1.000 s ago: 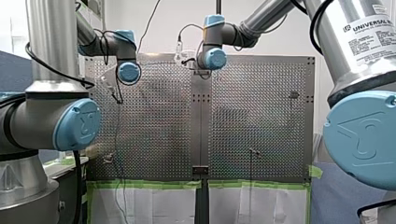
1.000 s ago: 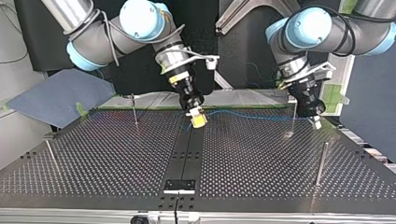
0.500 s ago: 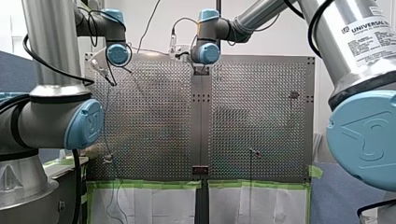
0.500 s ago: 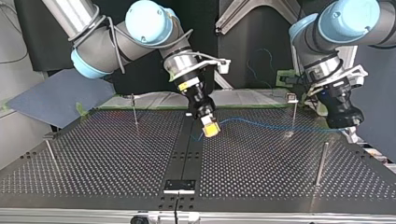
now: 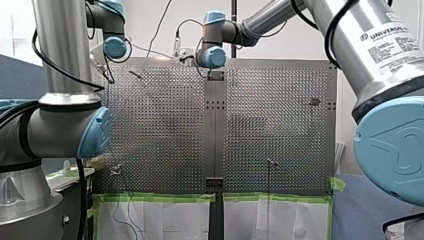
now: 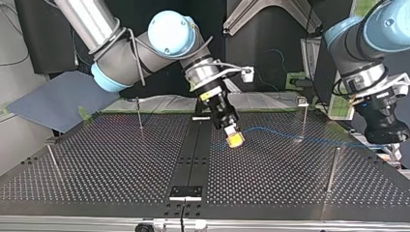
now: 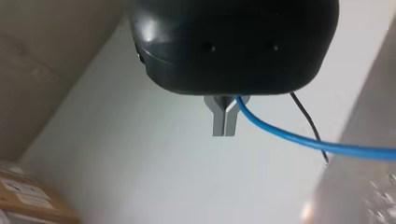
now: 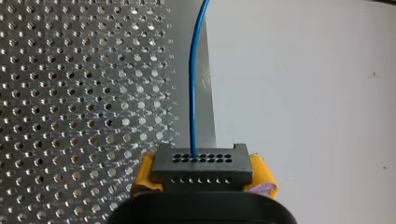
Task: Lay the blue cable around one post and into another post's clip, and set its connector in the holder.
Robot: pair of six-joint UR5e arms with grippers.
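Blue cable runs across the far part of the perforated table in the top view, strung between the two grippers. At one end, the robot's right gripper hangs tilted over the table just beside the dark central strip. Its yellow pads are pressed against the two sides of the black connector. In the right wrist view the cable leaves a hole in the connector's face and leads straight ahead over the edge of the perforated plate. From there it dips past the foot of a thin post; whether it touches that post cannot be told. Its other end goes to the robot's left gripper, at the table's edge on the top view's right. In the left wrist view the metal fingers of that gripper are pressed together, pinching the cable where they meet. The cable trails off sideways from them. A second post stands nearer the camera, apart from the cable.
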